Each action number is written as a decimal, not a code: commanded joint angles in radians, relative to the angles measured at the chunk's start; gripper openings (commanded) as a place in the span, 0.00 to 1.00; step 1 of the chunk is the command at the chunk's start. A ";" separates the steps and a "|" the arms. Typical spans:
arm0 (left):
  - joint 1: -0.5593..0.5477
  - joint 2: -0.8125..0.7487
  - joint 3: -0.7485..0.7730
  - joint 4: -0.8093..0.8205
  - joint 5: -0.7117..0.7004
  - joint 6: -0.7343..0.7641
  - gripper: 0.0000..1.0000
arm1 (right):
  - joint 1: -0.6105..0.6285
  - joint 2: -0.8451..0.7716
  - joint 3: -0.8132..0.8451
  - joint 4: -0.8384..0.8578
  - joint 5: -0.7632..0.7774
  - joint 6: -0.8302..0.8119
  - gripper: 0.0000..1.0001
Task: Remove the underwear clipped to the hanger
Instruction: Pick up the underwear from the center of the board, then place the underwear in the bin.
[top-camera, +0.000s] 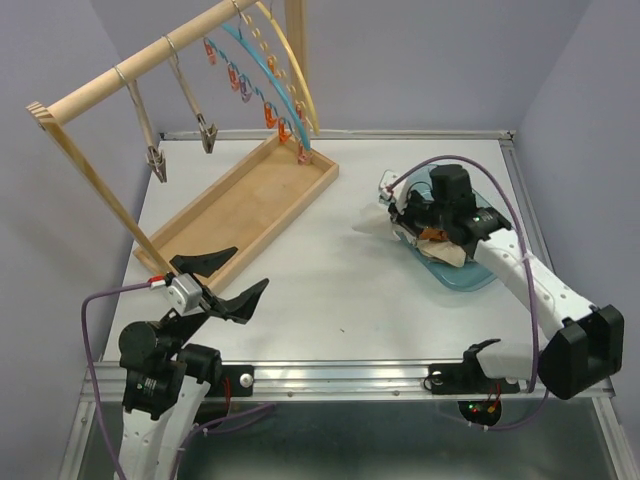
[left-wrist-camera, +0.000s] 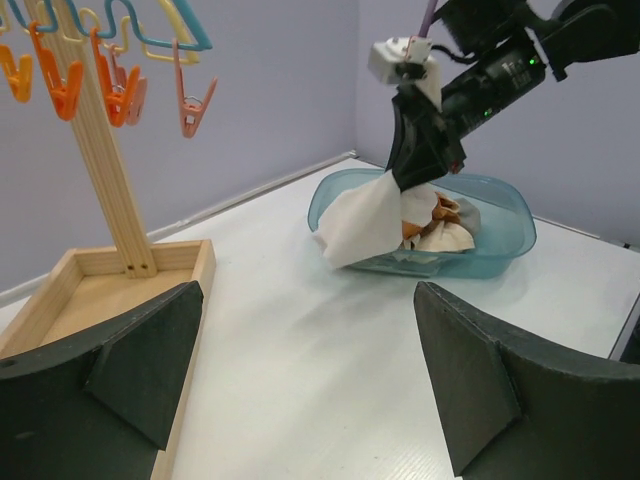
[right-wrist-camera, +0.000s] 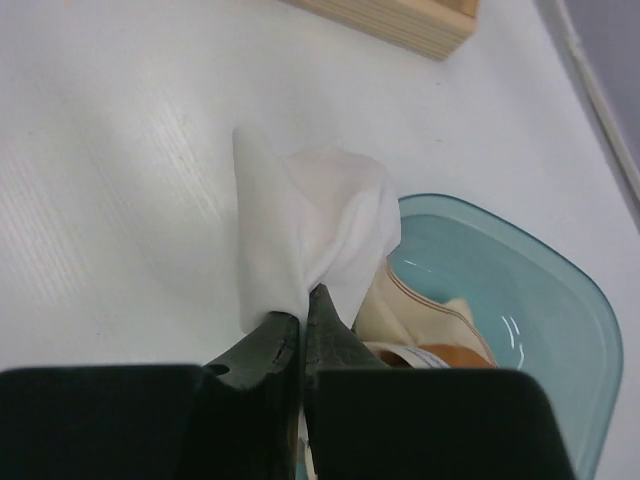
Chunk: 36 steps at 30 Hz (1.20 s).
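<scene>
The white underwear (right-wrist-camera: 310, 225) is held in the closed right end effector (right-wrist-camera: 302, 318) over the rim of the teal tub (right-wrist-camera: 575, 300) (partly hanging outside; the left end effector (top-camera: 252, 266) is open), so a shift inward before release is judged needed.

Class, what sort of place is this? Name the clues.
Likely a robotics lab bench rather than a laundry room: a walled-in white table, the left arm and right arm bolted at its edge, and a wooden rack of clip hangers staged on it.
</scene>
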 joint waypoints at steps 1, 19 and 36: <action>0.002 -0.007 -0.010 0.046 -0.027 -0.016 0.99 | -0.129 -0.101 0.065 0.016 -0.068 0.086 0.00; 0.002 -0.001 -0.020 0.032 -0.059 -0.020 0.99 | -0.597 -0.163 0.135 0.076 -0.027 0.261 0.01; 0.000 0.011 -0.023 0.027 -0.068 -0.020 0.99 | -0.792 -0.068 0.151 0.088 -0.231 0.239 0.01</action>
